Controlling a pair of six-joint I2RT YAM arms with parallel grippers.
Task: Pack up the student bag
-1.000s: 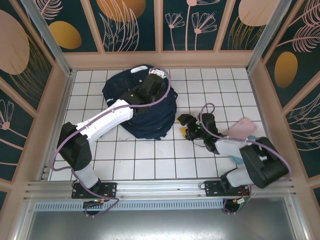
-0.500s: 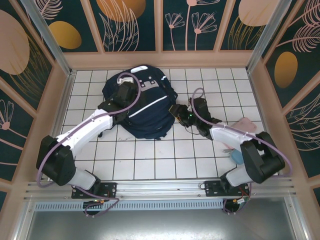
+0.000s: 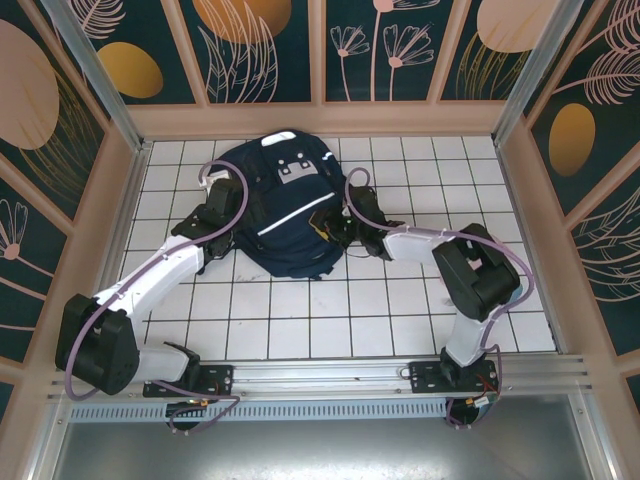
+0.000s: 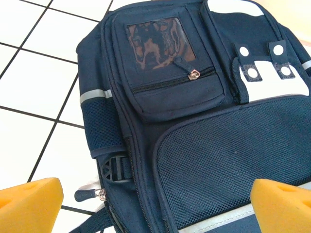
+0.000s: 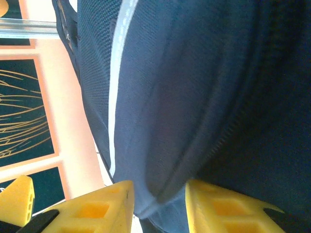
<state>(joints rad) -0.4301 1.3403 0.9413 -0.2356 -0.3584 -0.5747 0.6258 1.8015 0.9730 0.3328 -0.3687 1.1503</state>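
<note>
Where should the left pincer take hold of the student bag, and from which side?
Probably the side edge by the black buckle, coming in low from the left arm's side, which the open left pincer faces. The student bag lies flat, front up. Its mesh front looks too flat to pinch, while that side wall stands up as a ridge.

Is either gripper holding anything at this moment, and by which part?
The right gripper appears to pinch a fold of the dark navy fabric backpack at its side edge. The left gripper is open above it, holding nothing.
</note>
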